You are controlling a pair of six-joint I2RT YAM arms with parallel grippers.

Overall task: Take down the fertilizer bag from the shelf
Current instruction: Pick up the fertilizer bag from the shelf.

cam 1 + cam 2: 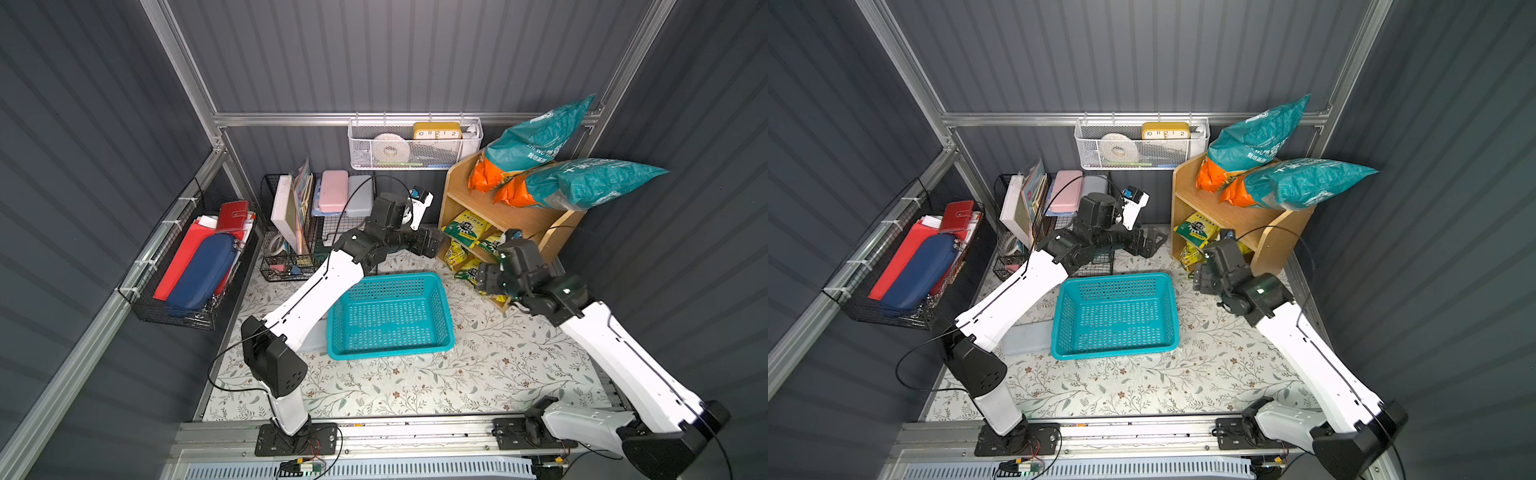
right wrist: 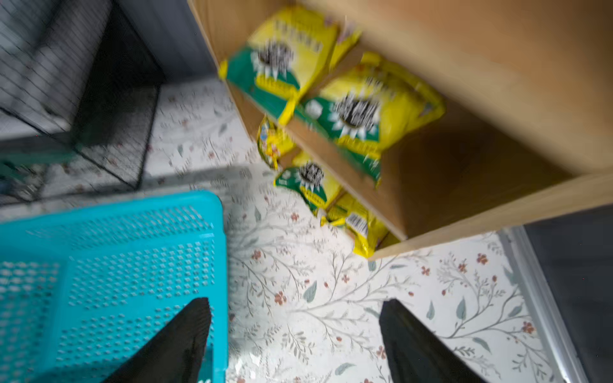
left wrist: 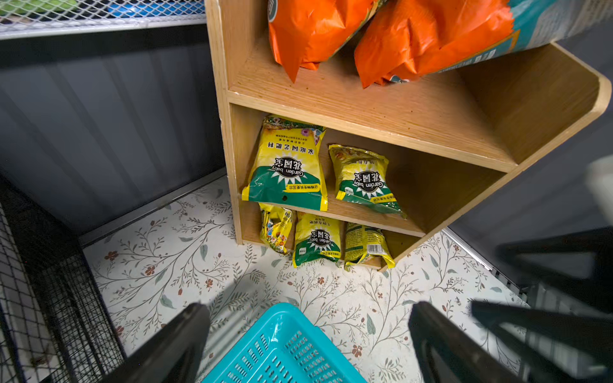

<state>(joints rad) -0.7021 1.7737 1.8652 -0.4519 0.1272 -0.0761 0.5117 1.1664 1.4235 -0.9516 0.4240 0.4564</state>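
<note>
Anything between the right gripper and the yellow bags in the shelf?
Only bare floral mat, seen in the right wrist view, between the right gripper and the yellow bags in the shelf; the teal basket sits aside.

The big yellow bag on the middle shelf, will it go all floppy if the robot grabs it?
Probably floppy: the big yellow bag is a soft pouch, wrinkled, its lower edge drooping over the shelf board. Its shiny film may be slippery. It looks plump, so likely a bit heavy for its size.
</note>
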